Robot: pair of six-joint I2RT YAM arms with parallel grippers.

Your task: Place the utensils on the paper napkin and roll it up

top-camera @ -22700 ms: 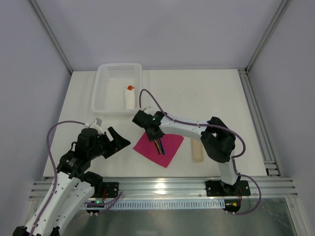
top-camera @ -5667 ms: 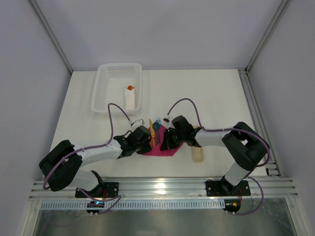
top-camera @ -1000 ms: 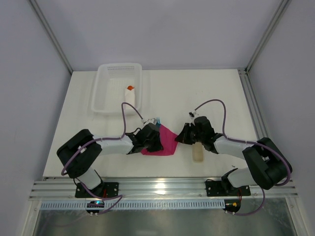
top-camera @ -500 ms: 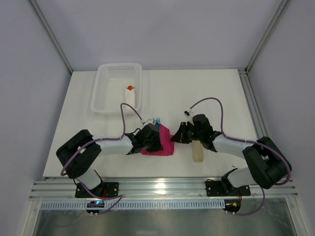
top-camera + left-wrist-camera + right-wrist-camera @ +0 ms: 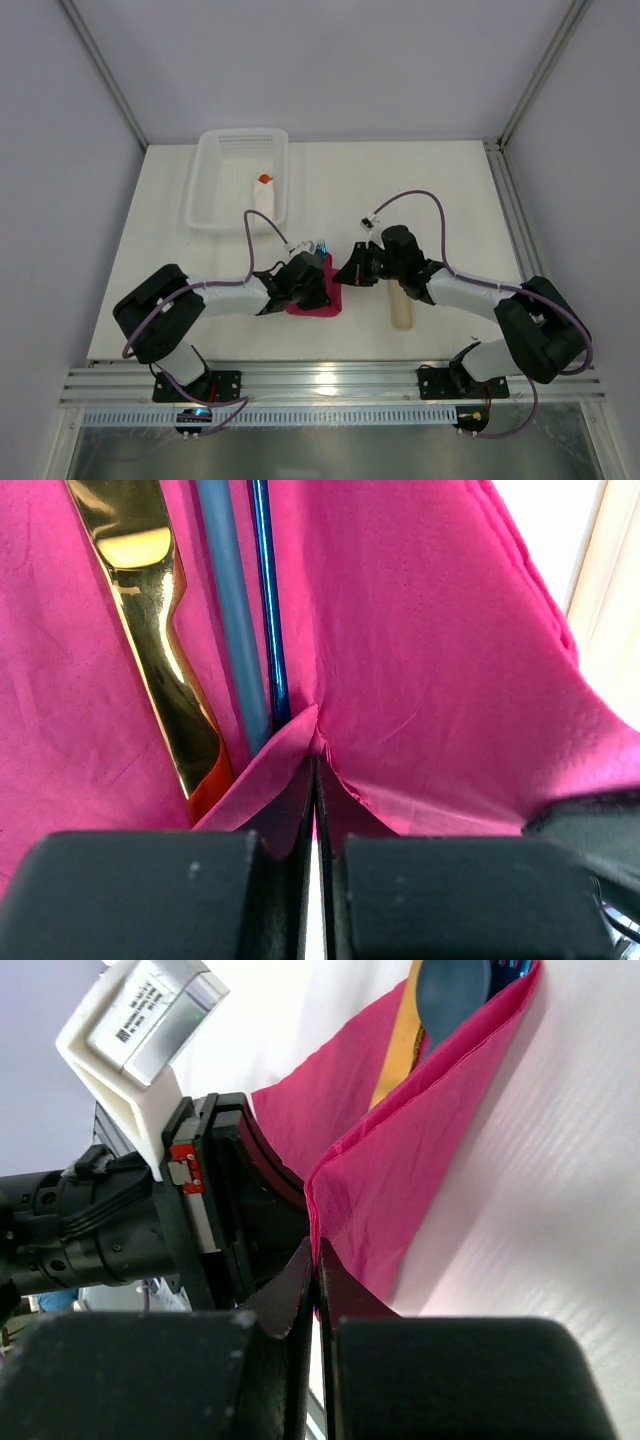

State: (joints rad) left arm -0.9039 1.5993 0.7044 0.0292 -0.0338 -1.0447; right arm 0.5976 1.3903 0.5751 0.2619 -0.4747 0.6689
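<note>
White table, pale grey walls, aluminium rail in front

This looks to me like a robotics lab cell rather than any home or shop. The white bench is boxed in by plain grey panels set in bare aluminium posts. A slotted metal rail runs along the near edge, and my two robot arms are bolted to it. Purple cables loop off them in the open. A white plastic basket stands on the bench like a test prop.
</note>
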